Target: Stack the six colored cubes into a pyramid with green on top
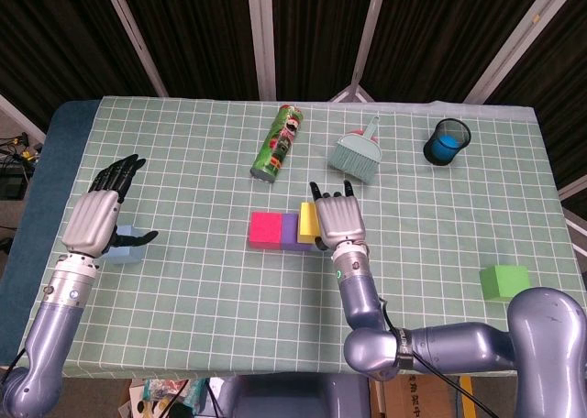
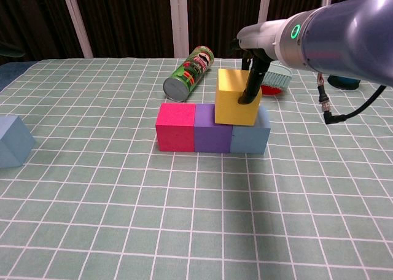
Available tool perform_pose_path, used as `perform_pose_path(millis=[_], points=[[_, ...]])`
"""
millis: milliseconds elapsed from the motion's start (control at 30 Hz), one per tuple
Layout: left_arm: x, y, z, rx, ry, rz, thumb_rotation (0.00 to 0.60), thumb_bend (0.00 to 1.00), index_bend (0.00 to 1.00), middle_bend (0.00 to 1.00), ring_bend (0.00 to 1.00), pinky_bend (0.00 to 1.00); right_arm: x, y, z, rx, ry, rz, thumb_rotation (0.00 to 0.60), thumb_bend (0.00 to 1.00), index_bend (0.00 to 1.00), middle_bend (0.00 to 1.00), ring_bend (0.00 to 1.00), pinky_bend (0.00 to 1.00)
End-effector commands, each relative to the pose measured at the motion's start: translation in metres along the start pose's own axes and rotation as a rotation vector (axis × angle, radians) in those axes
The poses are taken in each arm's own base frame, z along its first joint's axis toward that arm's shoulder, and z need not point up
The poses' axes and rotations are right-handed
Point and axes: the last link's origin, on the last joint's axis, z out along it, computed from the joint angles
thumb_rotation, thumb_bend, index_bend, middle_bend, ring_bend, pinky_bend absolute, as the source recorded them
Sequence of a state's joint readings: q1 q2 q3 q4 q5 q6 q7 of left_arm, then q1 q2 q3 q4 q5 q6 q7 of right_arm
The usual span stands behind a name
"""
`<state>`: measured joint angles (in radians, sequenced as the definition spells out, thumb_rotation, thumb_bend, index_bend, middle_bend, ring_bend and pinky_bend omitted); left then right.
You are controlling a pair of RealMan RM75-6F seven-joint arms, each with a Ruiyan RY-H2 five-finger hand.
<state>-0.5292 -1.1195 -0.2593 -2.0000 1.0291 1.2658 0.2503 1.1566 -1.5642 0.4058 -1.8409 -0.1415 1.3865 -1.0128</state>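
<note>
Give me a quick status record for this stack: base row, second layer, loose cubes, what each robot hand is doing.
base row: pink cube, purple cube, blue cube, side by side and touching
second layer: yellow cube, on the purple-blue seam
right robot hand: grips the yellow cube
left robot hand: open above the light blue cube, fingers spread
green cube: loose at the table's right edge
clutter: chips can, brush, black cup along the far side
</note>
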Motion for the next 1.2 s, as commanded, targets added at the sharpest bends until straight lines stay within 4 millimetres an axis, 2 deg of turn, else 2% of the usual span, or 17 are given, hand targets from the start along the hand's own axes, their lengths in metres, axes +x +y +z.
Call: perform_pose_path(millis=[33,1200], points=[[0.0,0.0001,0.0,0.0,0.0,0.0,0.6,0.09,0.0,0.0,0.01,0.07,-0.0004,-0.0004,-0.0004,0.0,-0.003,-0.001,0.6,0.32,0.0,0.46,0.29,0.0],[-0.0001,-0.0009,0.0005,0.008,0.001,0.002,0.6,0.09,0.0,0.0,0.01,0.07,-0.0005,-0.0005,0.0007,0.0,0.006,-0.019,0.6,0.32,0.0,0.46,0.29,0.0]])
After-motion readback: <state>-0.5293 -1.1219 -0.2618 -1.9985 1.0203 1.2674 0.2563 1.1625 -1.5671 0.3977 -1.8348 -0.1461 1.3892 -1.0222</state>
